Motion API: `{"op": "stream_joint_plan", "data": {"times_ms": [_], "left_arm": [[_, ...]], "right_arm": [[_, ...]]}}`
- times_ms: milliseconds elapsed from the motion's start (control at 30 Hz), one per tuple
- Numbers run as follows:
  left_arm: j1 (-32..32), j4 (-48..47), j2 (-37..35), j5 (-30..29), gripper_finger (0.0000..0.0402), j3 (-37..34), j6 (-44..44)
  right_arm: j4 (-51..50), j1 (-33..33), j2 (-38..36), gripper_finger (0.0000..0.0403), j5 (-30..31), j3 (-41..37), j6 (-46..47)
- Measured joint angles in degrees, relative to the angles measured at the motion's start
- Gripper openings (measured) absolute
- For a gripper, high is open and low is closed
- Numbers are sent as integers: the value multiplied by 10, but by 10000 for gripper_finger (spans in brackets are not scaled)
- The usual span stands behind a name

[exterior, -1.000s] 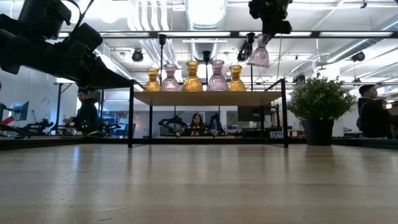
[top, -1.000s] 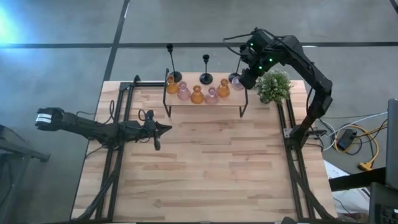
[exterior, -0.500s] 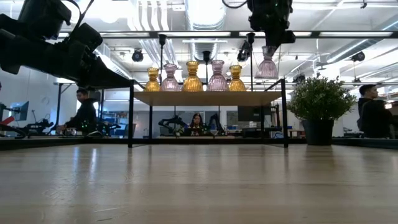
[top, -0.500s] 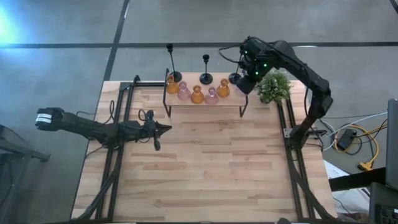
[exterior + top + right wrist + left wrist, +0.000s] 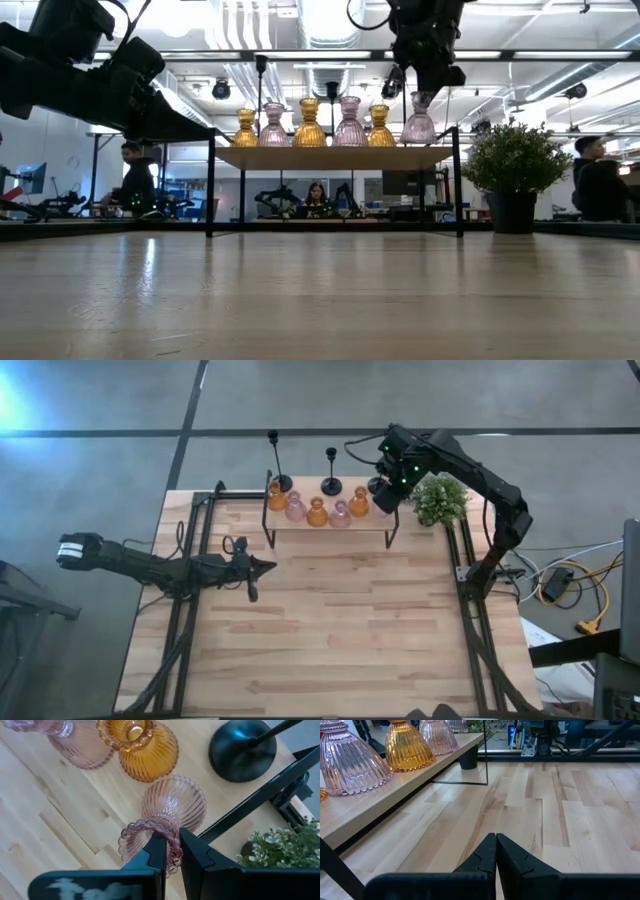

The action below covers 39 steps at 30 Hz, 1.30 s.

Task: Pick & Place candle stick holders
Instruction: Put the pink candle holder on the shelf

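Note:
A wooden shelf (image 5: 330, 157) stands at the table's far edge. A row of amber and pink glass candle stick holders (image 5: 317, 510) stands on it by their wide bases. Black tall-stemmed holders (image 5: 331, 485) stand behind the row. My right gripper (image 5: 172, 837) is over the shelf's right end, shut on a pink glass holder (image 5: 418, 125). Whether that holder's base touches the shelf, I cannot tell. My left gripper (image 5: 496, 840) hovers shut and empty over the table's left part (image 5: 262, 566). My right gripper pinches the pink holder's beaded top rim (image 5: 172, 857) between its two fingers, one finger inside the mouth and one outside. The fingers come from above, pointing steeply down. The holder hangs upright below them, its wide base (image 5: 175, 802) at the shelf top.
A bushy green plant (image 5: 440, 500) stands just right of the shelf, close to my right arm. A black holder's round base (image 5: 242, 747) sits right behind the held one, and an amber one (image 5: 142, 747) beside it. The table in front of the shelf is bare wood (image 5: 340, 620).
My right gripper has come down toward the shelf's right end and slightly toward the row, still shut on the pink holder. The holder has sunk from well above the shelf to shelf-top level, next to the last amber one.

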Motion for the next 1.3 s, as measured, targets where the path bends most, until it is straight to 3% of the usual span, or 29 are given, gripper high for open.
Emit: {"op": "stream_joint_plan", "data": {"times_ms": [1300], "left_arm": [[0,0,0,0,12,0,0]], "right_arm": [[41,-27,-1,29,11,-38,2]]}}
